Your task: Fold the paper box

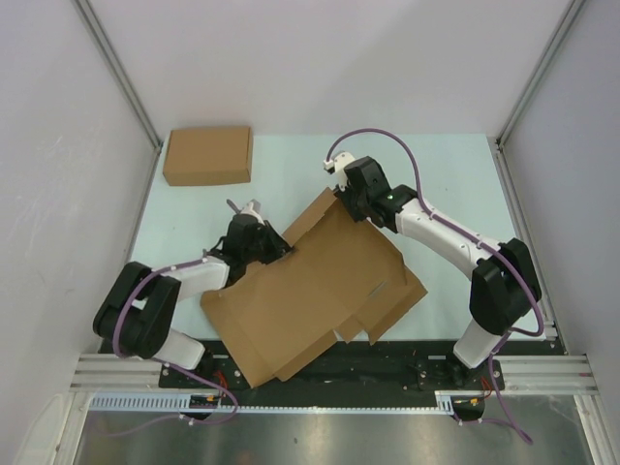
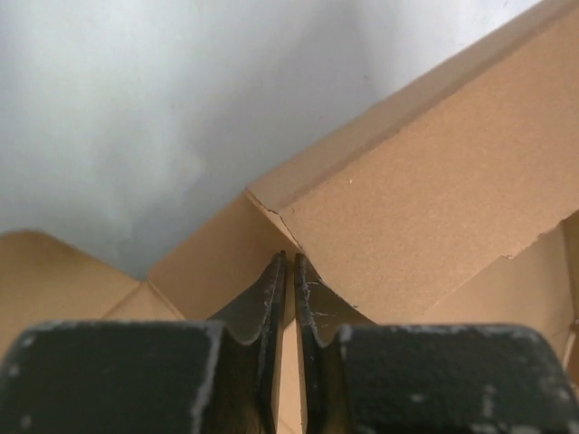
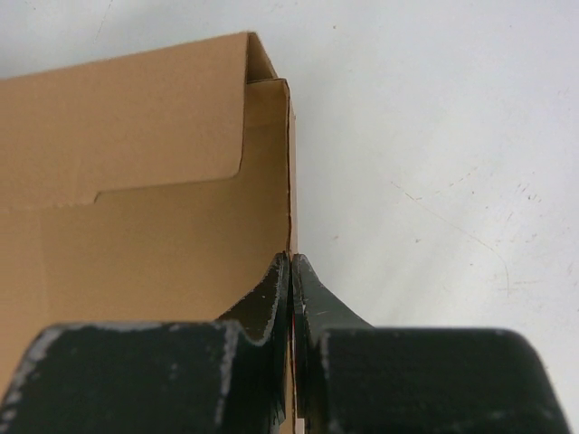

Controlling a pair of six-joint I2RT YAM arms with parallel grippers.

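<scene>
Box [image 1: 320, 291] lies mid-counter [image 1: 291, 174] between arms, mostly flat sheet. Only far wall raised. Left tool [image 1: 278, 249] pinches wall near corner, jaws nearly together; right tool [image 1: 343, 207] clamped on wall's other end. Remaining: side walls, tabs, lid. Early stage.

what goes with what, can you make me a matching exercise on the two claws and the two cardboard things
1 left claw
2 right claw
3 paper box
4 closed flat box

a far left corner of the table
b pinching the sheet's far corner
c partly folded, at the near middle
d pinching the sheet's left edge

Pairs: 1-d, 2-b, 3-c, 4-a
</scene>
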